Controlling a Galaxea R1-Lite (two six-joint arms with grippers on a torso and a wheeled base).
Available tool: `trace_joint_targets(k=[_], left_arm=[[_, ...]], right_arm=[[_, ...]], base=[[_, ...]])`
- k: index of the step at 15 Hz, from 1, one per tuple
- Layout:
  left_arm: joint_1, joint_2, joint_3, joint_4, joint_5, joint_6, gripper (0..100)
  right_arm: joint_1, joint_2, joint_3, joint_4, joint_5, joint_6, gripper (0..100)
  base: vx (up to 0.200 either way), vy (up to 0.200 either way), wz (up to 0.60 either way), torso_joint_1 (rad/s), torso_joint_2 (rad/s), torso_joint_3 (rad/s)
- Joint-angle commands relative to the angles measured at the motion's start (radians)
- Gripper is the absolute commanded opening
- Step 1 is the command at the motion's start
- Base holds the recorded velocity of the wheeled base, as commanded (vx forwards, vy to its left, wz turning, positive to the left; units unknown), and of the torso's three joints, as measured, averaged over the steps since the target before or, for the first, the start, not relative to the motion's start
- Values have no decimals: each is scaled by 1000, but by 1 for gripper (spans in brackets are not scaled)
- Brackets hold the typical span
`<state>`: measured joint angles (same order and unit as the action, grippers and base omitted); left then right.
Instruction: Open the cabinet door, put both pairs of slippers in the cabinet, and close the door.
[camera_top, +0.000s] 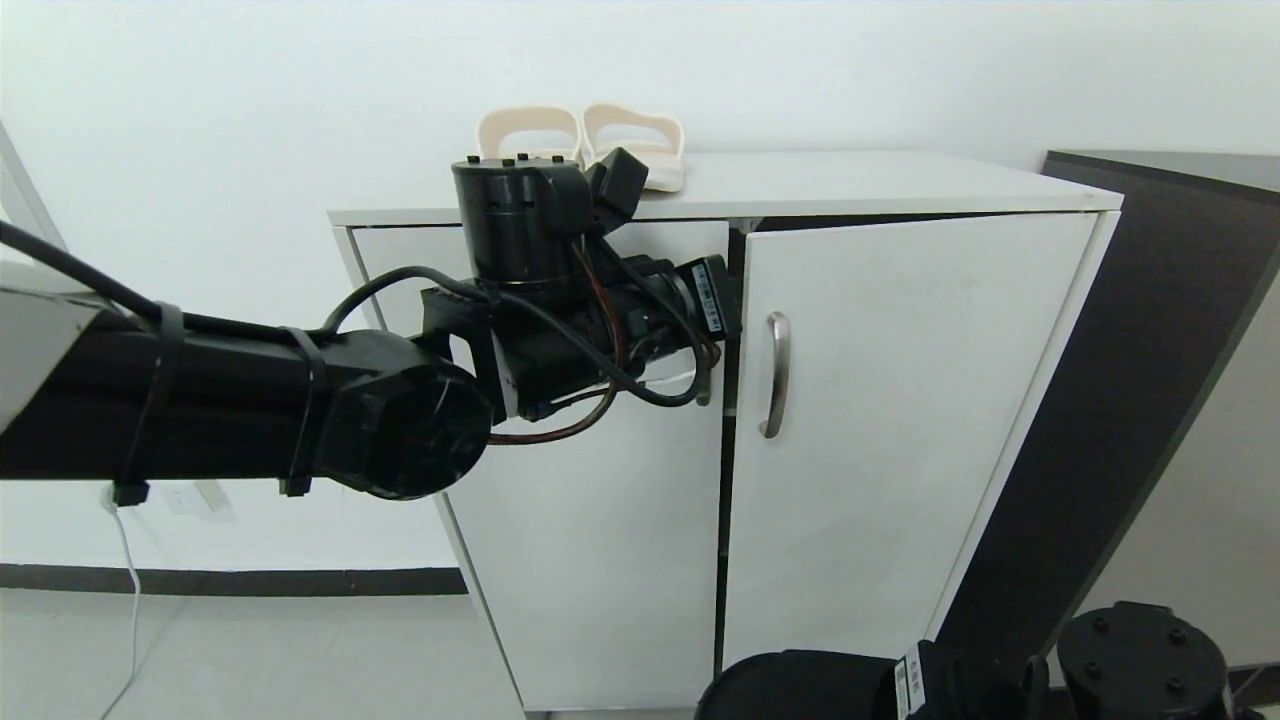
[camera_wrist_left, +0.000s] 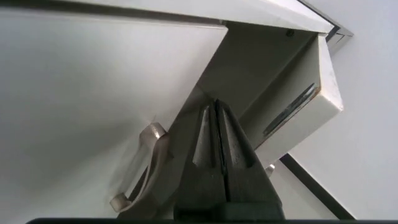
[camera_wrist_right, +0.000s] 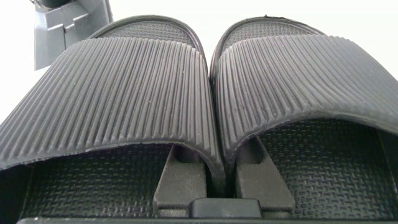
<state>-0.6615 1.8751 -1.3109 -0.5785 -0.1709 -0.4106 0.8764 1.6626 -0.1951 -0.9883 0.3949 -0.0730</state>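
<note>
Early days: the cabinet's (camera_top: 900, 400) right door looks only just cracked, the cream slippers (camera_top: 585, 140) sit on top, and nothing is stowed as far as you can see. Your left gripper (camera_wrist_left: 217, 143) reaches level to the seam between the doors, just beside the left handle (camera_wrist_left: 146, 168), fingers pressed together, empty. Your right gripper (camera_wrist_right: 217, 180), held low, pinches the grey slippers (camera_wrist_right: 124, 87) by their inner edges.

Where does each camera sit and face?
Head view: on the head, facing forward and down at the white two-door cabinet; left arm shows.
Left wrist view: on that wrist, facing along the shut left tool at the silver bar handle on the left door.
Right wrist view: on that wrist, facing the right tool gripping dark grey ribbed slippers.
Head and left wrist views share that left door.
</note>
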Motion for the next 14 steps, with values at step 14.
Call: trace_joint_targets(k=[14], left_arm=[[-141, 4, 156, -268, -1, -16, 0]], right_arm=[[131, 17, 77, -96, 1, -30, 0]], base=[[-114, 0, 0, 0, 1, 1]])
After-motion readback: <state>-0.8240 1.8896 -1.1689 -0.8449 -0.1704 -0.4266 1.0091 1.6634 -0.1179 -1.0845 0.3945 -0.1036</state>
